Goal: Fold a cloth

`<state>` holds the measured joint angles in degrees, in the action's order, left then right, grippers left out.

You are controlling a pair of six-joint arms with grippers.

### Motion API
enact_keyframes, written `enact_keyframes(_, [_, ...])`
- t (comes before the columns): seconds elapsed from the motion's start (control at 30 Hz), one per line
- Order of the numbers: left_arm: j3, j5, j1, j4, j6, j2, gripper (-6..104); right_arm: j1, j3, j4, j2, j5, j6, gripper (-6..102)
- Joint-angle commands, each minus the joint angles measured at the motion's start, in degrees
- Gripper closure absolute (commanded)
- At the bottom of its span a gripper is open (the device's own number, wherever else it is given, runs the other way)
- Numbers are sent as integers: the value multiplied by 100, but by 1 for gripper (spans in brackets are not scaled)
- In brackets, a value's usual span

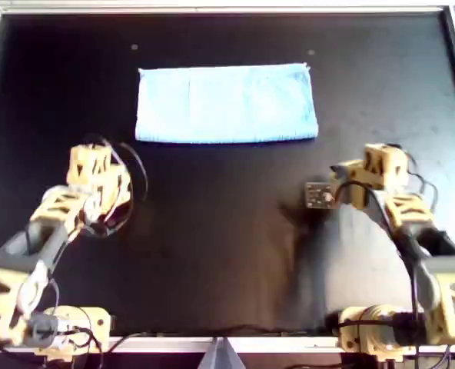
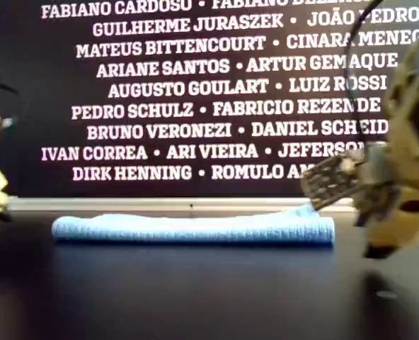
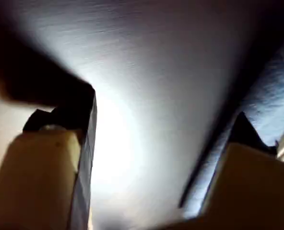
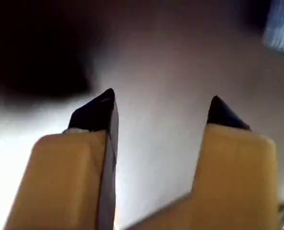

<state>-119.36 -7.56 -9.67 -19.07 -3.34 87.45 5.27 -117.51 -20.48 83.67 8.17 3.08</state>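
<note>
The light blue cloth (image 1: 226,103) lies flat as a wide rectangle at the far middle of the black table (image 1: 212,246); in the exterior view the cloth (image 2: 195,228) shows as a low, layered strip. My left gripper (image 1: 95,157) hovers near the overhead view's left, short of the cloth's near left corner. The left wrist view shows my left gripper (image 3: 163,108) open with bare table between its jaws and the cloth (image 3: 276,105) off to one side. My right gripper (image 1: 318,196) is below the cloth's near right corner in the overhead view. In the right wrist view my right gripper (image 4: 162,97) is open and empty, with only a cloth (image 4: 281,28) corner showing.
A metal frame (image 1: 227,8) borders the table. Cables (image 1: 135,181) loop off the left arm. A dark wall with white names (image 2: 209,92) stands behind the cloth in the exterior view. Arm bases (image 1: 373,330) sit at the near edge in the overhead view.
</note>
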Motion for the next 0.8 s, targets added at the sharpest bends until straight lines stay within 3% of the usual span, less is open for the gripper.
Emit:
enact_keyframes(0.0, [1011,18,9,105,18,-633,-1,316,1055,308,-343,35,-26,19])
enact_keyframes(0.4, [2364,105,-571,105,18,-1345,-1,466,3568,308,-2206,-44,-26,19])
enact_keyframes(0.77, [3990,114,-527,97,18,-2760,-1,563,4236,308,-2953,-44,-26,19])
